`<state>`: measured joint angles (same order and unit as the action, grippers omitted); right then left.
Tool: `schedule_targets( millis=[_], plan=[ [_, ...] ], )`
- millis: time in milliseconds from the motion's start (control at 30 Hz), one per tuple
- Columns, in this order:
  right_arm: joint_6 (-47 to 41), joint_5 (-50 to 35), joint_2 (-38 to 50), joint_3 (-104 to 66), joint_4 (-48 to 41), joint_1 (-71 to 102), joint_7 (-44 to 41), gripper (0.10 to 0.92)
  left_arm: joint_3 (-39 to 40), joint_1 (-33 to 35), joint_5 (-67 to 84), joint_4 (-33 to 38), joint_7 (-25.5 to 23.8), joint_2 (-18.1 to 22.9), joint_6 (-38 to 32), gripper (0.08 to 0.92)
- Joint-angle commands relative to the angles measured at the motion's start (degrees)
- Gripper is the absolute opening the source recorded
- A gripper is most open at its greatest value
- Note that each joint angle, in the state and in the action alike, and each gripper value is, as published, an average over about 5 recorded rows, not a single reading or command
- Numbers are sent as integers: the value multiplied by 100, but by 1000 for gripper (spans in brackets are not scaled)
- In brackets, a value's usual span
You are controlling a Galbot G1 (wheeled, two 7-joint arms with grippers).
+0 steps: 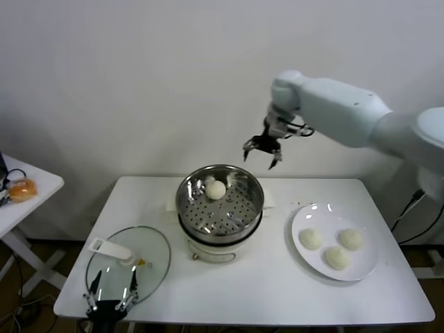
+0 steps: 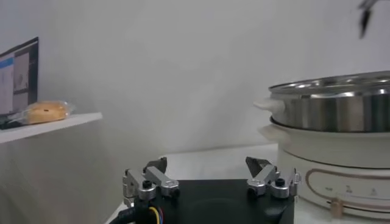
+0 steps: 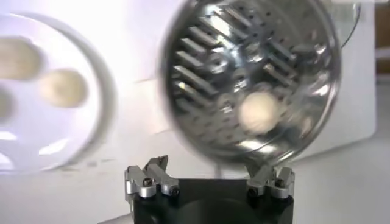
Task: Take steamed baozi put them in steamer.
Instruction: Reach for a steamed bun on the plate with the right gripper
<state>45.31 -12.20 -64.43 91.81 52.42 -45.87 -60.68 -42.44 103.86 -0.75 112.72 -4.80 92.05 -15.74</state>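
Note:
The steel steamer [image 1: 220,201] stands on its white cooker base at the table's middle, with one baozi [image 1: 216,189] lying in it toward the far side. Three more baozi [image 1: 310,238] lie on a white plate [image 1: 302,220] to the right. My right gripper [image 1: 262,156] hangs open and empty in the air above and behind the steamer's far right rim. In the right wrist view the steamer [image 3: 201,79] holds the baozi [image 3: 260,111], and the plate's baozi [image 3: 63,87] show beside it. My left gripper [image 1: 109,301] is open and parked low at the table's front left.
A glass lid [image 1: 129,261] with a white handle lies on the table front left, just beyond the left gripper. A small side table [image 1: 31,193] at far left carries an orange wrapped object [image 1: 21,188]. A white wall stands behind.

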Motion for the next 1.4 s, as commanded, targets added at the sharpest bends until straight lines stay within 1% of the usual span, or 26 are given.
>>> schedule_targets(
  millis=[33, 100, 200, 333, 500, 667, 900, 1400],
  plan=[
    [-3870, -1057, 1482, 1788, 1452, -1019, 380, 823, 12, 5, -5, 1, -5, 7, 9, 823],
    [-4343, -1155, 1778, 2012, 1883, -1046, 588, 823, 5, 12, -9, -11, -5, -5, 6, 823],
    [-4975, -1211, 2187, 2168, 2293, -916, 821, 823, -18, 5, -20, -50, -4, -27, -2, 823],
    [-5626, -1254, 2655, 2157, 2676, -560, 1081, 823, -22, 7, -24, -63, -5, -41, 2, 823],
    [-6131, -1419, 2955, 1773, 2880, 108, 1296, 823, -5, 14, -62, -92, -8, -51, 5, 823],
    [-6411, -1484, 3008, 890, 2709, 1183, 1435, 823, -24, 45, -91, -94, -9, -76, 4, 823],
    [-6584, -1520, 2785, -402, 2206, 2312, 1546, 823, -90, 77, -92, -99, -10, -111, 10, 823],
    [-6342, -1365, 2087, -993, 1289, 2880, 1344, 823, -97, 90, -128, -118, -17, -89, 9, 823]
  ],
)
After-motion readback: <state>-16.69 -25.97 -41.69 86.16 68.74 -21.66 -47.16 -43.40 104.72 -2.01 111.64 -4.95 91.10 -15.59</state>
